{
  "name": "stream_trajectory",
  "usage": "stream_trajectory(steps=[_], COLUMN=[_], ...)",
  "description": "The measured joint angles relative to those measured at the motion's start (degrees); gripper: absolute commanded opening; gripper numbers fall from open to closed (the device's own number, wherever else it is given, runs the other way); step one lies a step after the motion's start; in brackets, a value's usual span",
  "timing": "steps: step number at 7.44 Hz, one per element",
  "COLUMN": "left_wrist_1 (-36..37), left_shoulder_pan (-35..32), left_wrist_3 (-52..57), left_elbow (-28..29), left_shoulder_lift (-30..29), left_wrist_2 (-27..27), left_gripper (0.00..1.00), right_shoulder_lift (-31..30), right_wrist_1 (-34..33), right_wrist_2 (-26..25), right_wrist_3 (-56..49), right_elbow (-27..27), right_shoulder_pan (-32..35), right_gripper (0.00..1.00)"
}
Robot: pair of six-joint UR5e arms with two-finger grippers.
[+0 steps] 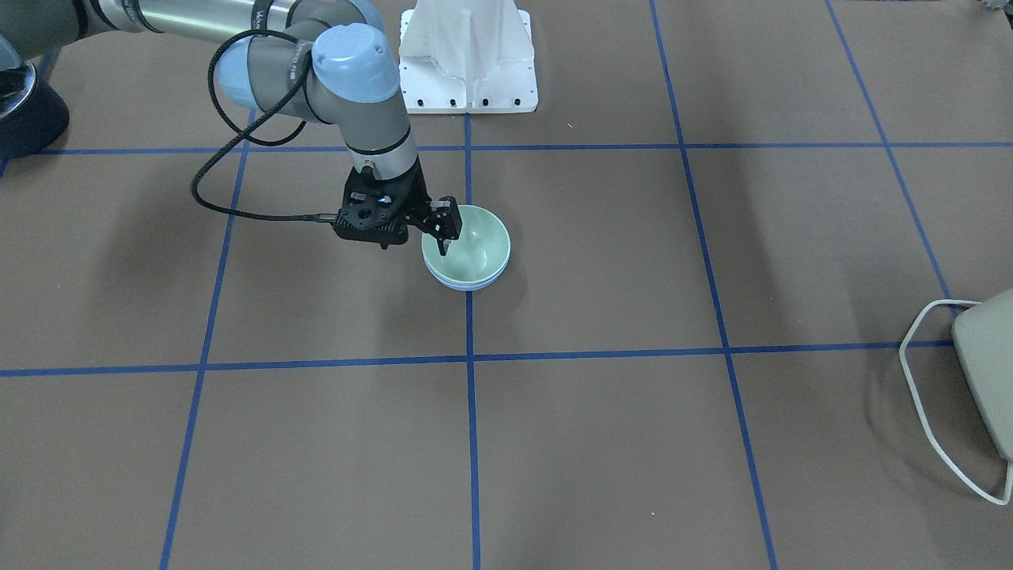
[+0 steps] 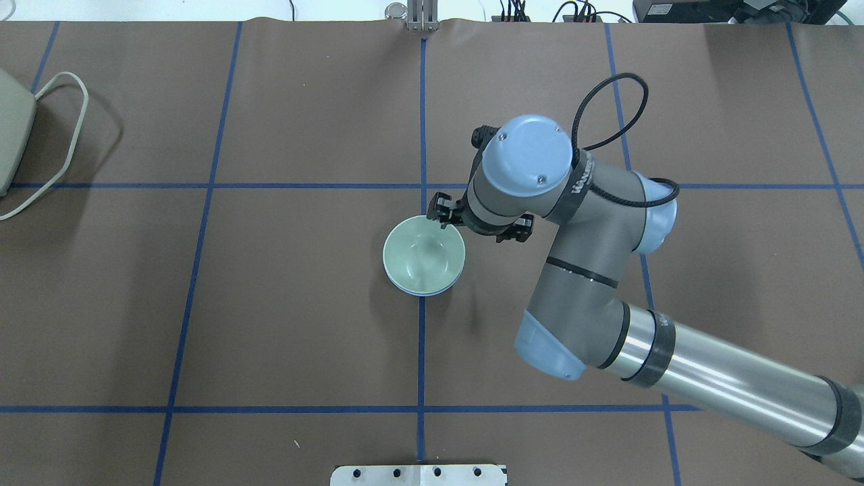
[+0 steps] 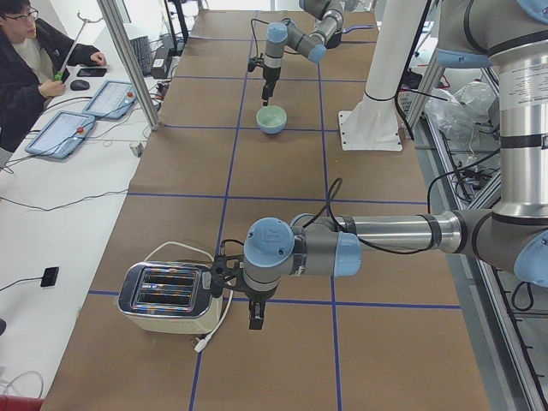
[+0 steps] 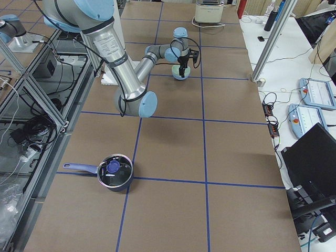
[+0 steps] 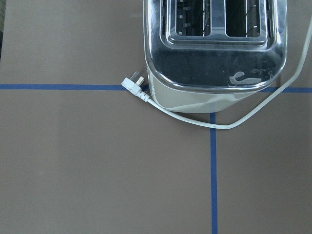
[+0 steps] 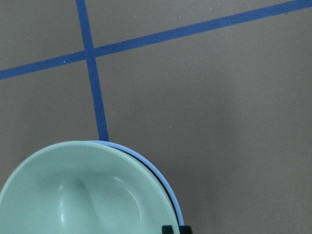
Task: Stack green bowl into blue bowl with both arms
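Note:
The green bowl [image 1: 475, 245] sits nested inside the blue bowl [image 1: 467, 286] near the table's middle, on a blue tape line. Only a thin blue edge shows under the green rim in the overhead view [image 2: 425, 294] and the right wrist view [image 6: 146, 163]. My right gripper [image 1: 441, 245] points down at the green bowl's [image 2: 422, 253] rim on my right side, with its fingertips spread apart at that rim [image 6: 176, 230]. My left gripper [image 3: 255, 324] hangs over the table far from the bowls, next to a toaster. It is open.
A chrome toaster [image 5: 214, 44] with a white cord and plug lies at the table's left end [image 2: 10, 135]. A dark pot with a lid [image 4: 114, 171] stands at the right end. The white pedestal base [image 1: 467, 55] is behind the bowls.

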Motion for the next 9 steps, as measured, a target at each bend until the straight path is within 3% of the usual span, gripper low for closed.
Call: stream_trajectory(steps=[4,9], left_wrist_1=[-0.05,-0.26], left_shoulder_pan=[5.73,10.41], left_wrist_3=[-6.79,-7.91], left_elbow=[-1.67,-3.32], left_shoulder_lift=[-0.26,-0.79], left_wrist_2=[0.42,2.77], left_gripper=[0.98,0.99], right_shoulder_lift=[-9.87,-34.7], right_wrist_1=[-0.24,0.26], right_wrist_2=[14.22,21.0], right_wrist_3=[-27.35,-65.87], right_elbow=[0.45,0.79], right_shoulder_pan=[21.3,44.09], right_gripper=[1.0,1.0])
